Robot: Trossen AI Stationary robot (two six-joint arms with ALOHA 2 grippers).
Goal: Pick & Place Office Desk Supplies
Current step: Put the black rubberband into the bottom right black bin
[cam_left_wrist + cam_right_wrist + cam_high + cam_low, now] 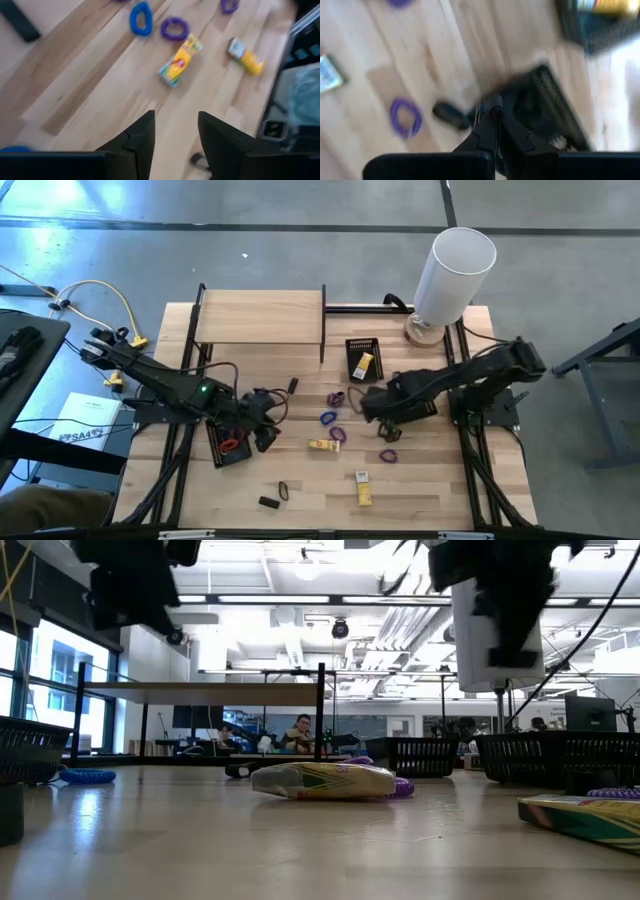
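While the right gripper hovers mid-worktop with fingers pressed together, holding nothing visible, the left gripper hangs by the left tray, fingers parted and empty. Purple loops, a blue loop and yellow packets lie scattered between them.

A: Locate both grippers.
B: Left gripper is beside the left mesh tray. Right gripper is near purple loops, below the second mesh tray.
A: Other items?
B: Yellow packets; white cylinder.
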